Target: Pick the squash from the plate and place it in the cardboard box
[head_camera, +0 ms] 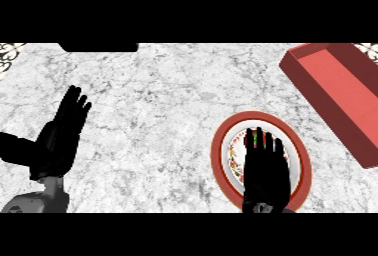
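Observation:
A round plate (221,145) with a red rim and white middle lies on the marble counter at the lower right. My right hand (264,170) hovers over its middle with straight fingers pointing away from me, and it hides most of the plate's inside. Bits of the red and green squash show between the fingers; whatever else lies under the hand is hidden. The red open box (336,95) stands slanted at the upper right, beyond and to the right of the plate. My left hand (63,132) rests open at the left edge, fingers up.
A dark object (98,47) sits at the counter's far edge, upper left. Patterned tiles (10,51) show in the top corners. Bare marble (162,110) spreads between the two hands.

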Tool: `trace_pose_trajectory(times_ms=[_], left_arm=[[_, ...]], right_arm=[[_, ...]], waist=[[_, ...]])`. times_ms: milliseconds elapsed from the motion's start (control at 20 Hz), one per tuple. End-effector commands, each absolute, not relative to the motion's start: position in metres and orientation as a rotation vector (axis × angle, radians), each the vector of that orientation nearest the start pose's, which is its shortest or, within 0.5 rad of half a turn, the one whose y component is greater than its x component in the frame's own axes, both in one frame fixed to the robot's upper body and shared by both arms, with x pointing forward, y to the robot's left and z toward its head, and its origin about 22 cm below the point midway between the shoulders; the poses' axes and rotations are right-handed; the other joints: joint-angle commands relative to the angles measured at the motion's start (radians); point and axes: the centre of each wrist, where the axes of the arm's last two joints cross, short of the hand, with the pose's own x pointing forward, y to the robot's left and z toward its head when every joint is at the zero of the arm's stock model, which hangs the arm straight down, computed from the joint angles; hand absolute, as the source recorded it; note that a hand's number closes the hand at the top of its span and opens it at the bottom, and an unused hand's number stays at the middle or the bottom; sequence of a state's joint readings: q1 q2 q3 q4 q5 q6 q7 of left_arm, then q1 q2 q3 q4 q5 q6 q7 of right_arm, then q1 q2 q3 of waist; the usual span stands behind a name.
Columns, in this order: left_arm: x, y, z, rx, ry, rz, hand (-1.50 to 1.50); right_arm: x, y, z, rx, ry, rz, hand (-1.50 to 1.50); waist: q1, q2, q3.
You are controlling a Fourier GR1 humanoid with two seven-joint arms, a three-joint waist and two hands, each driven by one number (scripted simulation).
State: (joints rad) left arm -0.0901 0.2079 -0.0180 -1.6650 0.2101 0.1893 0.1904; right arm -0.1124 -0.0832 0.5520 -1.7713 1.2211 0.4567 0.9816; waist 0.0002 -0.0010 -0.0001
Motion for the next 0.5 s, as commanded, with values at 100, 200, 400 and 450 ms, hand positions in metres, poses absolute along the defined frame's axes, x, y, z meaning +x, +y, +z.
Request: trace_pose_trajectory(times_ms=[100,200,400,450], left_arm=[[0.261,0.252,0.054,0.086,-1.564,0.111,0.00],[0.259,0.257,0.042,0.091,-1.534,0.124,0.00],[0.253,0.266,0.034,0.075,-1.538,0.116,0.00],[0.277,0.257,0.065,0.071,-1.539,0.110,0.00]], right_arm=[[0.229,-0.132,0.048,-1.159,-0.694,1.117,-1.50],[0.219,-0.122,0.042,-1.150,-0.705,1.127,-1.50],[0.227,-0.110,0.043,-1.169,-0.707,1.144,-1.50],[0.216,-0.102,0.039,-1.168,-0.706,1.140,-1.50]], waist=[[0.000,0.001,0.000],[0.000,0.001,0.000],[0.001,0.001,0.000],[-0.002,0.001,0.000]])
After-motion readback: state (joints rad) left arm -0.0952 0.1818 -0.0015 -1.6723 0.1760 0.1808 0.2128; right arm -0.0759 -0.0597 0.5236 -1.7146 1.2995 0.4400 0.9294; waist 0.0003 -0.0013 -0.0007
